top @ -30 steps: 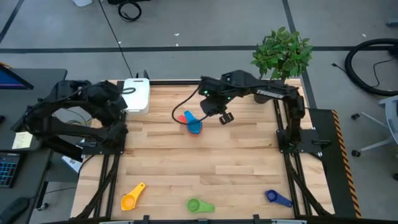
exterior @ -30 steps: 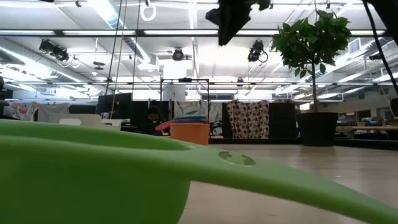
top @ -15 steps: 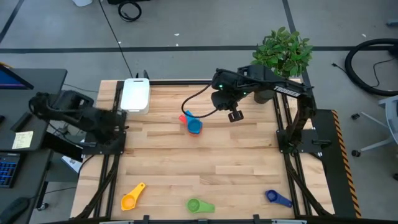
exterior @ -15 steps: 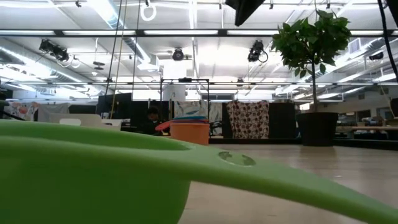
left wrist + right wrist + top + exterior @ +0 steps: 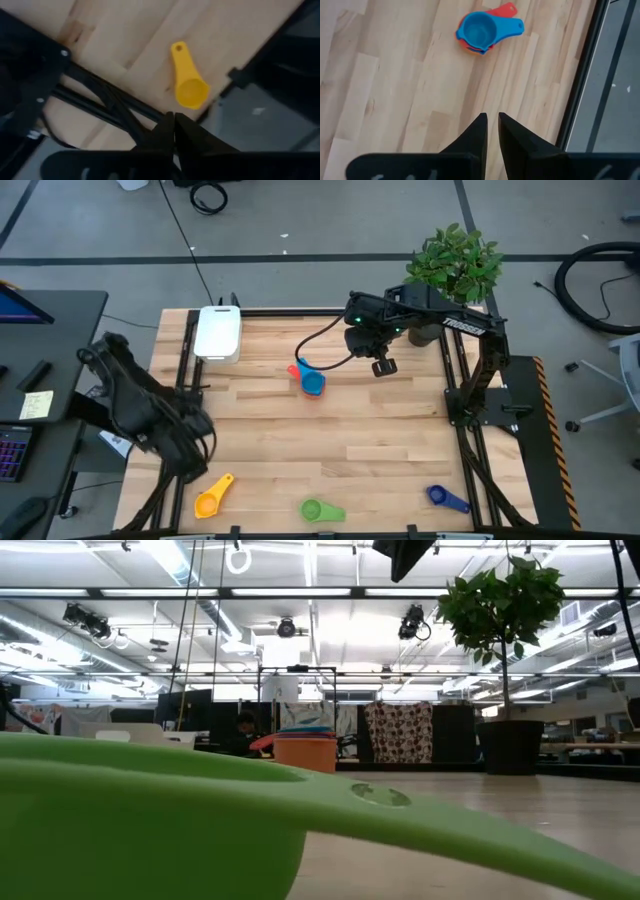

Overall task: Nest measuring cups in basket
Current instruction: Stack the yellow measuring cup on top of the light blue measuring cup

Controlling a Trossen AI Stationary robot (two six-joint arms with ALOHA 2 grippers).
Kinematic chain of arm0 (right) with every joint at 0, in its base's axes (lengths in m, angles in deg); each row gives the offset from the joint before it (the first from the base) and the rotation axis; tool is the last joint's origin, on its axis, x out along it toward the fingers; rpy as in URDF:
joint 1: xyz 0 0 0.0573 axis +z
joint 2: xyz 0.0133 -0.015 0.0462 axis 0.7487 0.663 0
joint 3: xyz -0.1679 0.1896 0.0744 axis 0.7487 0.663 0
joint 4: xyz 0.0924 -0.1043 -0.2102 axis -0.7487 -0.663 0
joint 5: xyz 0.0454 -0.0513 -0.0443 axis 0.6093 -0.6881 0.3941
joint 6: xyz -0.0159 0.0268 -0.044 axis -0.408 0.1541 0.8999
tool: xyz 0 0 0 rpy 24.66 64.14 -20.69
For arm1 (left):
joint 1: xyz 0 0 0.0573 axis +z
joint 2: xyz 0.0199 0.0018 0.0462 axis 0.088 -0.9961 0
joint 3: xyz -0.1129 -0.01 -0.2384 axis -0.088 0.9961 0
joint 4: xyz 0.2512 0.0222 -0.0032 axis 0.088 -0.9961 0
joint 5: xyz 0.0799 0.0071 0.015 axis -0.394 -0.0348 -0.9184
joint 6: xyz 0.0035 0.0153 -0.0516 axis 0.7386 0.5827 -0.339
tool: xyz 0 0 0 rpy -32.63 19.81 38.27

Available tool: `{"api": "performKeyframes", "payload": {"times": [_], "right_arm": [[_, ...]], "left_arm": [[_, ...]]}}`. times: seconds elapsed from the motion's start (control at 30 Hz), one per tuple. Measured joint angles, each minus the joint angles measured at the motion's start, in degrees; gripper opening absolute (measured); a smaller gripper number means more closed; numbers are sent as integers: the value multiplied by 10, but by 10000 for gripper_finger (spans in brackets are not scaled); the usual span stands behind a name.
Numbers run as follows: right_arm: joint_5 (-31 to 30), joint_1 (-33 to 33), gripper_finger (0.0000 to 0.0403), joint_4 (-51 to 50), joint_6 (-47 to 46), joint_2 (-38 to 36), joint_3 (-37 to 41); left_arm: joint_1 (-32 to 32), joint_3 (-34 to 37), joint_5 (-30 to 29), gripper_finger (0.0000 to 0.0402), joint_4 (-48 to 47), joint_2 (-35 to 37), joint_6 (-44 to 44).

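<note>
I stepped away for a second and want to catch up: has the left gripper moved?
Yes. The left gripper was beside the white basket at the table's far left corner; it has swung toward the near left corner, over the black rails at the table's left side.

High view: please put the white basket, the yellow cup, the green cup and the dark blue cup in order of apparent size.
1. white basket, clearly largest.
2. yellow cup and green cup: these look about alike, so I do not rank them.
3. dark blue cup, slightly smaller in its bowl.
</note>
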Motion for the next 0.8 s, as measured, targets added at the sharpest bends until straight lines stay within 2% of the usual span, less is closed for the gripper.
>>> {"api": "performKeyframes", "payload": {"times": [0.13,0.23,0.47,0.63,0.8], "right_arm": [[0,0,49,0,-2,0,0],[4,1,49,0,-2,0,0],[30,1,49,0,-3,0,0],[30,1,49,0,-8,1,0],[35,2,49,0,-36,1,0]], "left_arm": [[-13,0,7,52,-2,-41,2],[-14,0,34,73,-2,-63,7],[-15,0,66,123,16,-93,6],[-21,0,60,154,20,-117,2],[-54,0,36,157,55,-156,7]]}}
